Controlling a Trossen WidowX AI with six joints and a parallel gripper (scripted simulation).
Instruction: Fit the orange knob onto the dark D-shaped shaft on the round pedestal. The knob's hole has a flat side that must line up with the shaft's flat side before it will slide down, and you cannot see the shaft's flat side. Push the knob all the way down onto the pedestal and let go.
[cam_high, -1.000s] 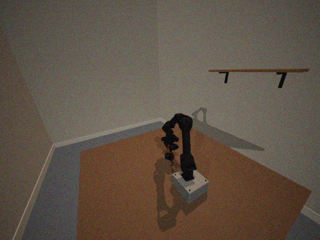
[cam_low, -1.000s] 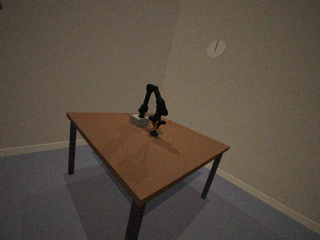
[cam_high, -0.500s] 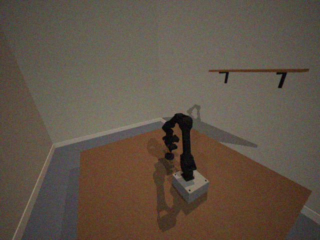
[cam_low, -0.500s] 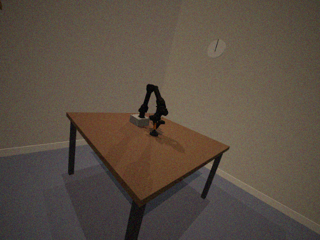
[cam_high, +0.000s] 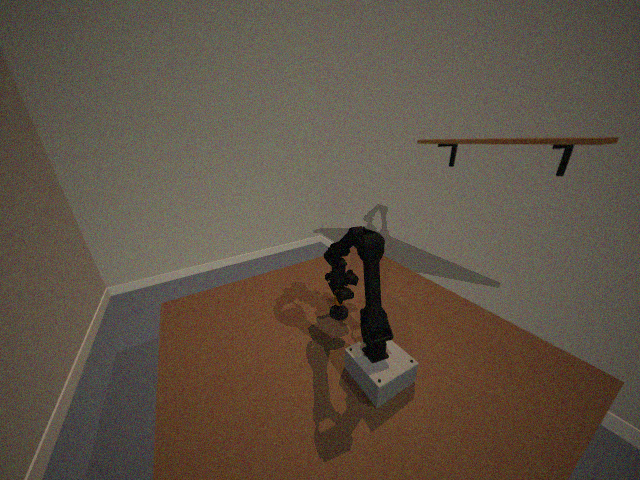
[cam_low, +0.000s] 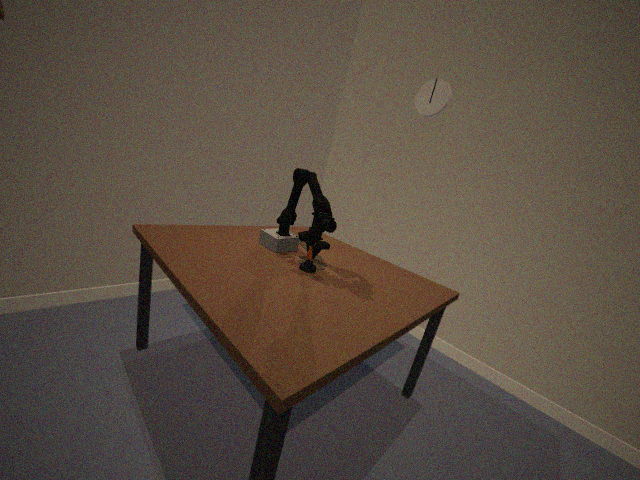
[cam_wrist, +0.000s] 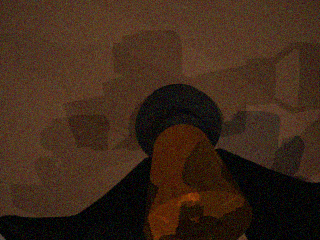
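Observation:
The orange knob is held upright, directly over the round dark pedestal. My gripper points down and is shut on the knob, with a black finger on each side of it in the wrist view. The knob's lower end covers the middle and near part of the pedestal in the wrist view. The shaft and the knob's hole are hidden. Whether the knob's lower end touches the shaft or the pedestal is too small and dark to tell.
The arm's pale base block stands near the pedestal on the brown table. Shadows of the arm lie across the table. A wooden shelf and a round clock hang on the walls, well away from the arm.

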